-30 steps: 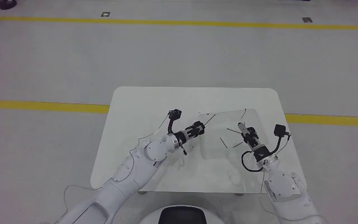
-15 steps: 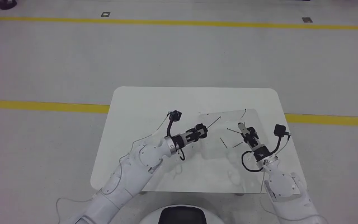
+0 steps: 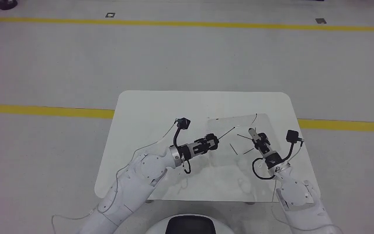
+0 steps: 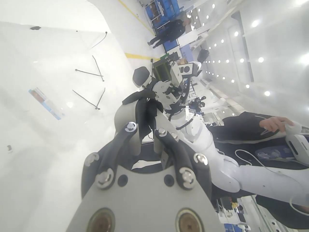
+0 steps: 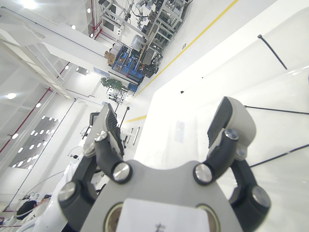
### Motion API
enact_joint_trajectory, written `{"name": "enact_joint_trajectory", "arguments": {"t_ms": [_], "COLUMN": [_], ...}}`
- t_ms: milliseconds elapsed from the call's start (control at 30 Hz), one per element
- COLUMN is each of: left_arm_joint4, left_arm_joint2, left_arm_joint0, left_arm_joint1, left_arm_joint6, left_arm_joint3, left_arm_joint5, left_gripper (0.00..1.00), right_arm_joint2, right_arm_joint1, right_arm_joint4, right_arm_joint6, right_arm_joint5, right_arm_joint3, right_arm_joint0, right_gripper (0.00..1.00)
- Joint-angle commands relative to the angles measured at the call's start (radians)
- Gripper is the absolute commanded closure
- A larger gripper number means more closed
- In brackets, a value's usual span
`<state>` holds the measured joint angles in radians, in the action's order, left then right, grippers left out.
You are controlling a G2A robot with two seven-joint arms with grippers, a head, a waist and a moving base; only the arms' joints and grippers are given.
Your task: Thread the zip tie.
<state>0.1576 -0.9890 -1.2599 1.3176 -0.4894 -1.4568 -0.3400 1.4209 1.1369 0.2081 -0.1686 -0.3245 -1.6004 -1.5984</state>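
A thin black zip tie (image 3: pixel 228 132) sticks out of my left gripper (image 3: pixel 215 140), which is shut on it above the middle of the white table (image 3: pixel 152 117). The tie's free end points toward my right gripper (image 3: pixel 252 132), a short way off. In the left wrist view, the left gripper's (image 4: pixel 147 136) fingers stand close together and the held tie shows past their tips. My right gripper (image 5: pixel 166 114) is open and holds nothing. Several loose zip ties (image 3: pixel 242 138) lie on the table between and around the two grippers; these loose zip ties (image 4: pixel 88 72) lie to the right of the left gripper.
A clear plastic sheet (image 3: pixel 234 175) with a small printed label (image 4: pixel 45 103) covers the right half of the table, under the loose ties. One more zip tie (image 5: pixel 272 51) lies near the table's far edge. The table's left part is bare white surface.
My left gripper has moved to the right and a little nearer, carrying the zip tie toward the right gripper. The right arm has kept still.
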Motion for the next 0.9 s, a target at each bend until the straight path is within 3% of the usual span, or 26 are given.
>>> {"name": "enact_joint_trajectory", "arguments": {"t_ms": [0, 200, 400, 633, 867], "left_arm_joint4": [0.0, 0.0, 0.0, 0.0, 0.0], "left_arm_joint2": [0.0, 0.0, 0.0, 0.0, 0.0], "left_arm_joint0": [0.0, 0.0, 0.0, 0.0, 0.0], "left_arm_joint1": [0.0, 0.0, 0.0, 0.0, 0.0], "left_arm_joint6": [0.002, 0.002, 0.002, 0.002, 0.002], "left_arm_joint3": [0.0, 0.0, 0.0, 0.0, 0.0], "left_arm_joint5": [0.0, 0.0, 0.0, 0.0, 0.0], "left_gripper": [1.0, 1.0, 1.0, 1.0, 1.0], "right_arm_joint2": [0.0, 0.03, 0.079, 0.096, 0.062], "right_arm_joint1": [0.0, 0.0, 0.001, 0.009, 0.021], "right_arm_joint4": [0.0, -0.02, -0.041, -0.027, 0.051], "right_arm_joint6": [0.0, 0.019, 0.06, 0.118, 0.198], "right_arm_joint5": [0.0, 0.011, 0.089, 0.261, 0.424], "right_arm_joint3": [0.0, -0.034, -0.092, -0.142, -0.157], "right_arm_joint0": [0.0, -0.021, -0.034, 0.002, 0.058], "right_gripper": [0.0, 0.0, 0.0, 0.0, 0.0]}}
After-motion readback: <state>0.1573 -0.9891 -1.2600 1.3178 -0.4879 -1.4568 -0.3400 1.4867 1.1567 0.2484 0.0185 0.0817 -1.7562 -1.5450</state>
